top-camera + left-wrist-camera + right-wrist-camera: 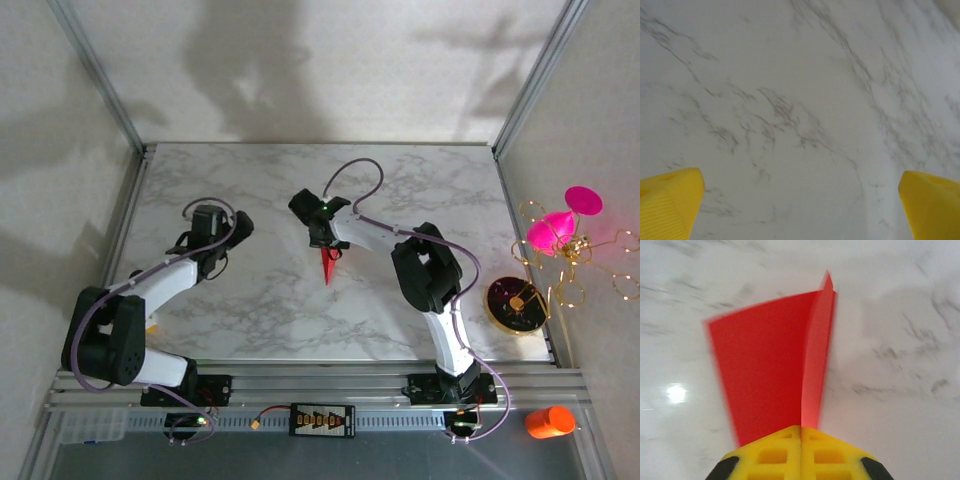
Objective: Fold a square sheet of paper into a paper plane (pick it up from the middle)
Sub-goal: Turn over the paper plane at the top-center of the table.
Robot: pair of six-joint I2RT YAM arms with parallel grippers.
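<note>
Left jaws wide apart; right jaws clamped, right arm (372, 232) outstretched.

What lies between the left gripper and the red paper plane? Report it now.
Only bare marble table, seen in the top external view. The open left gripper stands apart from the paper plane, which the right gripper pinches shut.

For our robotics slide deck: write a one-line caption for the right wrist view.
Right gripper shut on the folded red paper plane over the marble table.
</note>
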